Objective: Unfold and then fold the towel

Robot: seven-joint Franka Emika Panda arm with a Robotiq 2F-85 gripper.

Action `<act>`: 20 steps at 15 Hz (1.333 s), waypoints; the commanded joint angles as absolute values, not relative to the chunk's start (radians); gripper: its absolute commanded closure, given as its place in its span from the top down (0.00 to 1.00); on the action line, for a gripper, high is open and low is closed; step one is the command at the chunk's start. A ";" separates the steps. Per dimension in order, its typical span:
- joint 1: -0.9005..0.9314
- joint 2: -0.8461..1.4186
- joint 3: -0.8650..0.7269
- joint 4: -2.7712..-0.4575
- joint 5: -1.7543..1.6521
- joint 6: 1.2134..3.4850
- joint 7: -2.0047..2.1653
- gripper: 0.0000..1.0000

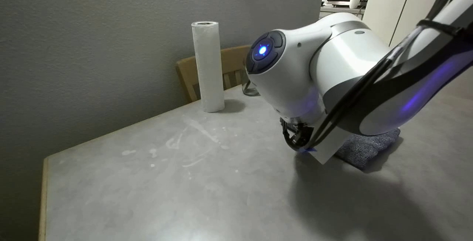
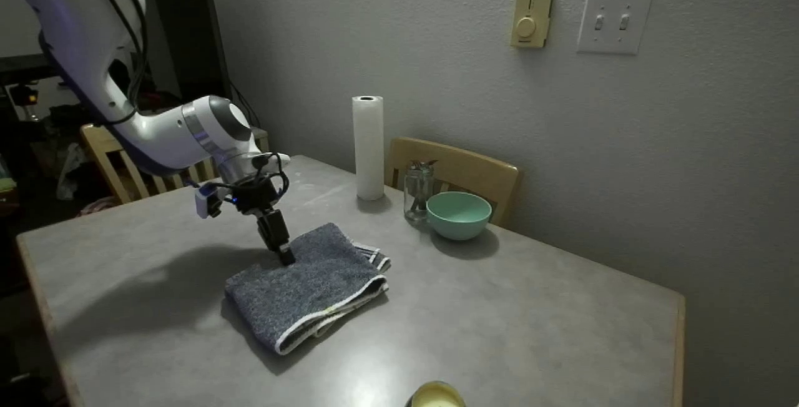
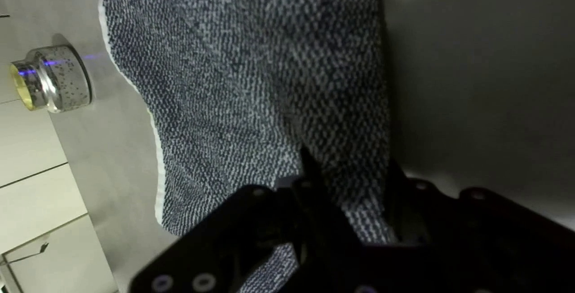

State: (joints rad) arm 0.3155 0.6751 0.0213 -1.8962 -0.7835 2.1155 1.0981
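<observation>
The dark grey-blue towel [image 2: 312, 288] lies folded in layers on the table, its white-striped edges facing the bowl side. In an exterior view the towel [image 1: 366, 148] is mostly hidden behind the arm. My gripper [image 2: 286, 257] points down at the towel's edge nearest the robot, its tip at or just above the cloth. In the wrist view the towel [image 3: 215, 86] fills the middle, and the dark fingers of the gripper [image 3: 348, 160] stand apart. One finger is over the cloth and one is along its edge, with towel between them. Contact at the fingertips is too dark to tell.
A tall white paper roll [image 2: 368, 151] stands near the wall. A glass jar with utensils [image 2: 418, 191] and a green bowl [image 2: 459, 216] stand by the chair [image 2: 462, 157]. A silvery candle jar [image 3: 67, 77] with a yellow top stands beyond the towel's white edge.
</observation>
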 commanded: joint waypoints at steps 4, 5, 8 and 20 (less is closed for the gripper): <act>0.310 0.699 0.031 -1.865 -0.754 2.153 1.079 0.02; 0.312 0.706 0.034 -1.852 -0.753 2.156 1.072 0.03; 0.314 0.721 0.050 -1.816 -0.746 2.167 1.046 0.03; 0.342 0.749 0.072 -1.709 -0.549 2.171 0.800 0.03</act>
State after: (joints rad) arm 0.3307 0.7289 0.0783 -1.7373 -0.6099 2.1638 0.8678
